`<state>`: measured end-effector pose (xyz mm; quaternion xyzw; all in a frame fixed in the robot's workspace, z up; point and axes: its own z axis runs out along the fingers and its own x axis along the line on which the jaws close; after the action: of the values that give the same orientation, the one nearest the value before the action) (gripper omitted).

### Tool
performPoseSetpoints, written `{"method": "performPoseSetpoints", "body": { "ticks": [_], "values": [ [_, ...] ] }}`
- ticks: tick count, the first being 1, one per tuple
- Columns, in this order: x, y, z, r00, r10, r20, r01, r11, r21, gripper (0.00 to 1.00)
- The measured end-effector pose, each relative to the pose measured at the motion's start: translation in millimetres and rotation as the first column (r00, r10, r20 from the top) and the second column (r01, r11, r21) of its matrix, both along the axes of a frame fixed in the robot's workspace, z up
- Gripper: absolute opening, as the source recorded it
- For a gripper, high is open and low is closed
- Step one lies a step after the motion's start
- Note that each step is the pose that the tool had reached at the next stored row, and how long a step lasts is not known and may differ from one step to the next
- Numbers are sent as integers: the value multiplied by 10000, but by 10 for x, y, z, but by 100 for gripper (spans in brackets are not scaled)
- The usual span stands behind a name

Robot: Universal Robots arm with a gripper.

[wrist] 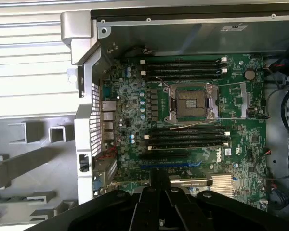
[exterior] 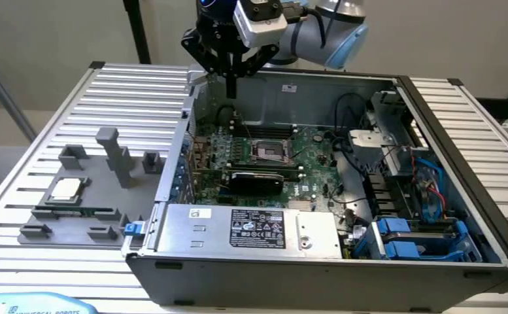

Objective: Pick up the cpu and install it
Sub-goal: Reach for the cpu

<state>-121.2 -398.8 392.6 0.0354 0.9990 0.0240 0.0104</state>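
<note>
Silver on top and tan at the rim, the cpu (exterior: 65, 190) lies flat on the grey fixture plate (exterior: 97, 196), which sits on the slatted metal table (exterior: 131, 85) at the exterior view's left of the open case (exterior: 323, 278). A long green memory stick (exterior: 75, 211) lies just beside the cpu on its camera side. Grey upright blocks (exterior: 114, 154) stand on the same plate, between the cpu and the case wall.

Inside the case the green board (exterior: 310, 150) lies flat. Its socket (exterior: 269, 152) sits near the middle, a dark square in a metal frame. In my wrist view that socket (wrist: 192, 105) has black memory slots (wrist: 183, 67) on one side and more on the opposite side. A grey power supply (exterior: 249, 229) with a label fills the near part of the case, and blue drive bays (exterior: 410, 242) sit at the exterior view's right.

My gripper (exterior: 231, 88) hangs above the far corner of the case on the exterior view's left, well apart from the cpu. Its black fingers are pressed together, point straight down and hold nothing. In the wrist view they (wrist: 159, 187) come together over the board's edge.
</note>
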Motion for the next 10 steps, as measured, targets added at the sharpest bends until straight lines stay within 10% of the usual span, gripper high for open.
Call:
{"method": "performPoseSetpoints", "body": {
  "ticks": [10],
  "values": [
    [-20, -20, 0, 10000, -2, 0, 2, 10000, -1, 11]
  ]
}}
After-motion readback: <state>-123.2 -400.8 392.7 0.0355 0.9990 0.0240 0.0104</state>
